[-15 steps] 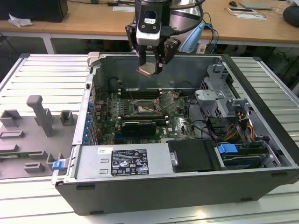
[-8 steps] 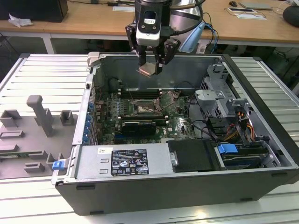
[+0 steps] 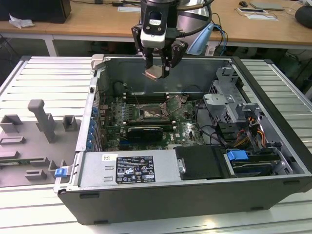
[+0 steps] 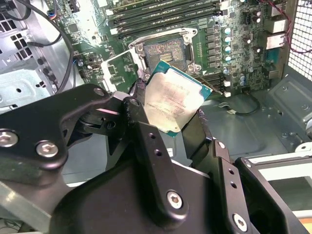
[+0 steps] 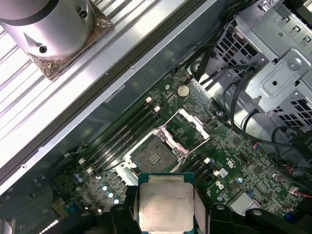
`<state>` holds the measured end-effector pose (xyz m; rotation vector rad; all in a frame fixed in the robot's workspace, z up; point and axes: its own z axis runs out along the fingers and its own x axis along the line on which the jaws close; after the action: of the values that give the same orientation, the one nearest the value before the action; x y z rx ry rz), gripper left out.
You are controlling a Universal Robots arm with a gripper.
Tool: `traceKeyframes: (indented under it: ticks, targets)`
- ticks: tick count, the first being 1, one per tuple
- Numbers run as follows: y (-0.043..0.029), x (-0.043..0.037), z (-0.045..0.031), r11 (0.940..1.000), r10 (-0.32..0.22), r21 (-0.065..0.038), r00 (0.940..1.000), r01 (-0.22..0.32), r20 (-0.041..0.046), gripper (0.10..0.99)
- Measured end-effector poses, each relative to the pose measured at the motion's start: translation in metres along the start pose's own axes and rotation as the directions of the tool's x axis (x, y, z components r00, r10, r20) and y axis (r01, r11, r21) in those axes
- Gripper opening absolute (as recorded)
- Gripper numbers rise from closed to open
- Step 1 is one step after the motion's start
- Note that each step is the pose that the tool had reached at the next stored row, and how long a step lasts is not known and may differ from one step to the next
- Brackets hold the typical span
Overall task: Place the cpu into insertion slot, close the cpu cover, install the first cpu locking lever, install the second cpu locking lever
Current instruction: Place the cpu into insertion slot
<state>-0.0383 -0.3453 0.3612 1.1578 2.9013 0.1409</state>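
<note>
My gripper [image 3: 157,69] hangs above the open computer case, shut on the cpu [image 3: 152,73], a pale silvery square chip held tilted between the two black fingers [image 4: 142,127]. In both wrist views the cpu [image 4: 175,100] [image 5: 165,204] sits in the grip, well above the board. Below it, the insertion slot [image 3: 150,114] [image 4: 165,51] [image 5: 155,153] is a dark square socket with nothing in it. The cpu cover [image 5: 189,127] [image 4: 119,63] is a thin metal frame swung open beside the socket, also seen as the raised cpu cover [image 3: 177,103] in the exterior view.
Long memory slots [image 3: 146,95] run behind the socket and a black card [image 3: 144,130] lies in front of it. A power supply [image 3: 131,168] fills the case front, and a drive cage [image 3: 229,100] with cables stands at the exterior view's right. A grey fixture [image 3: 41,129] sits outside the case.
</note>
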Motion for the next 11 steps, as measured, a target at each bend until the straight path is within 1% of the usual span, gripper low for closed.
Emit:
traceKeyframes:
  ticks: [11]
  targets:
    - [-0.0001, 0.0, 0.0009, 0.9993, 0.037, -0.001, 0.9993, -0.037, 0.0034, 0.541]
